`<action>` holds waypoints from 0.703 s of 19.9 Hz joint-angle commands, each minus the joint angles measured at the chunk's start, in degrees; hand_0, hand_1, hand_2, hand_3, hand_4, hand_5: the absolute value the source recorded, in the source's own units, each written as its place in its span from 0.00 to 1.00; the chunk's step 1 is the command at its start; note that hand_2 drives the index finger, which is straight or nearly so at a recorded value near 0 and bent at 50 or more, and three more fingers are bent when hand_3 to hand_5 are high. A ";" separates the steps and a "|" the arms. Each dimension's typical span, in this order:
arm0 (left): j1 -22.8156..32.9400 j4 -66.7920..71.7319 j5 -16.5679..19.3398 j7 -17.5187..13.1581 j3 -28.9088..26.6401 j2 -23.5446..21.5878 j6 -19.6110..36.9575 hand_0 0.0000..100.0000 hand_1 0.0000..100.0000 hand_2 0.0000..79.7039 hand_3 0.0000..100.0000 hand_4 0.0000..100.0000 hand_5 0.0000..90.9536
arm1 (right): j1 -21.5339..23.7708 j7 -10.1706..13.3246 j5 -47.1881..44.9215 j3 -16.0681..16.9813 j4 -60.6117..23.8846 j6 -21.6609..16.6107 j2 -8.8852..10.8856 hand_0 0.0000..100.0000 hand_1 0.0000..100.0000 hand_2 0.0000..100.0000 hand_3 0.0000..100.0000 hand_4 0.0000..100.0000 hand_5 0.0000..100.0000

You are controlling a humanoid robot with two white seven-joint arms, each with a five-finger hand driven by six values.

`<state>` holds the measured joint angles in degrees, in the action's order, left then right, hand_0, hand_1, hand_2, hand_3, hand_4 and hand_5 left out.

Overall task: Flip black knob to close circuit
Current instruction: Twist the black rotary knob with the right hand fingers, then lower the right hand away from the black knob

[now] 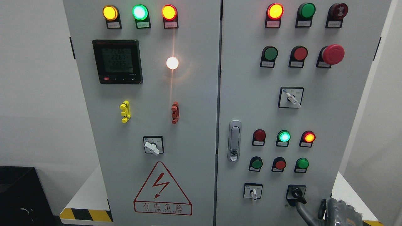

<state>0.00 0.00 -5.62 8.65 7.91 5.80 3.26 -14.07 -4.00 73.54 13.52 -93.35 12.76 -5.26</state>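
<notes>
The black knob sits on a black square plate at the lower right of the right cabinet door, its handle tilted down to the right. My right hand comes in at the bottom right corner, just below the knob. One grey finger stretches up and to the left, its tip at the lower end of the knob's handle. The hand holds nothing, and most of it is cut off by the frame's edge. My left arm does not show.
White selector switches and rows of lamps and push buttons cover both doors. A red mushroom stop button sticks out at upper right. A door latch stands left of the buttons. A black box is at lower left.
</notes>
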 commanded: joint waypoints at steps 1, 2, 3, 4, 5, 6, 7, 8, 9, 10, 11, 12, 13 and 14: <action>1.32 -1.67 0.00 -0.04 0.00 0.00 0.00 0.12 0.56 0.00 0.00 0.00 0.00 | -0.09 0.31 -0.15 0.37 -0.43 -0.19 0.07 0.00 0.00 0.81 1.00 0.96 1.00; 1.32 -1.67 0.00 -0.04 0.00 0.00 0.00 0.12 0.56 0.00 0.00 0.00 0.00 | -0.09 0.30 -0.24 0.37 -0.52 -0.19 0.07 0.00 0.00 0.81 1.00 0.96 1.00; 1.32 -1.67 0.00 -0.04 0.00 0.00 0.00 0.12 0.56 0.00 0.00 0.00 0.00 | 0.00 0.30 -0.50 0.37 -0.60 -0.19 0.07 0.00 0.00 0.81 1.00 0.96 1.00; 1.32 -1.67 0.00 -0.04 0.00 0.00 0.00 0.12 0.56 0.00 0.00 0.00 0.00 | 0.09 0.30 -0.76 0.37 -0.69 -0.19 0.07 0.00 0.00 0.81 1.00 0.96 1.00; 1.32 -1.67 0.00 -0.04 0.00 0.00 0.00 0.12 0.56 0.00 0.00 0.00 0.00 | 0.26 0.39 -0.94 0.19 -1.04 -0.28 0.16 0.00 0.00 0.81 1.00 0.96 1.00; 1.32 -1.67 0.00 -0.04 0.00 0.00 0.00 0.12 0.56 0.00 0.00 0.00 0.00 | 0.27 0.39 -0.94 -0.07 -1.05 -0.28 0.16 0.00 0.00 0.81 1.00 0.96 1.00; 1.32 -1.67 0.00 -0.04 0.00 0.00 0.00 0.12 0.56 0.00 0.00 0.00 0.00 | 0.35 0.39 -1.03 -0.25 -1.13 -0.28 0.16 0.00 0.00 0.81 1.00 0.96 1.00; 1.32 -1.67 0.00 -0.04 0.00 0.00 0.00 0.12 0.56 0.00 0.00 0.00 0.00 | 0.35 0.39 -1.03 -0.42 -1.13 -0.28 0.16 0.00 0.00 0.81 1.00 0.96 1.00; 1.32 -1.67 0.00 -0.04 0.00 0.00 0.00 0.12 0.56 0.00 0.00 0.00 0.00 | 0.44 0.39 -1.03 -0.51 -1.13 -0.28 0.16 0.00 0.00 0.81 1.00 0.96 1.00; 1.32 -1.67 0.00 -0.04 0.00 0.00 0.00 0.12 0.56 0.00 0.00 0.00 0.00 | 0.44 0.39 -1.03 -0.77 -1.22 -0.37 0.16 0.00 0.00 0.81 1.00 0.96 1.00; 1.32 -1.67 0.00 -0.04 0.00 0.00 0.00 0.12 0.56 0.00 0.00 0.00 0.00 | 0.44 0.39 -1.03 -0.95 -1.31 -0.37 0.16 0.00 0.00 0.81 1.00 0.96 1.00; 1.32 -1.67 0.00 -0.04 0.00 0.00 0.00 0.12 0.56 0.00 0.00 0.00 0.00 | 0.44 0.39 -1.03 -1.21 -1.57 -0.45 0.16 0.00 0.00 0.81 1.00 0.96 1.00; 1.32 -1.67 0.00 -0.04 0.00 0.00 0.00 0.12 0.56 0.00 0.00 0.00 0.00 | 0.53 0.31 -1.03 -1.74 -1.57 -0.45 0.16 0.00 0.00 0.81 1.00 0.96 1.00; 1.32 -1.67 0.00 -0.04 0.00 0.00 0.00 0.12 0.56 0.00 0.00 0.00 0.00 | 0.70 0.30 -1.03 -2.09 -1.57 -0.45 0.16 0.00 0.00 0.81 1.00 0.96 1.00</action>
<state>0.00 0.00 -5.62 8.65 7.91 5.80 3.26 -13.72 -4.16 72.65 13.07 -94.17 12.40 -5.15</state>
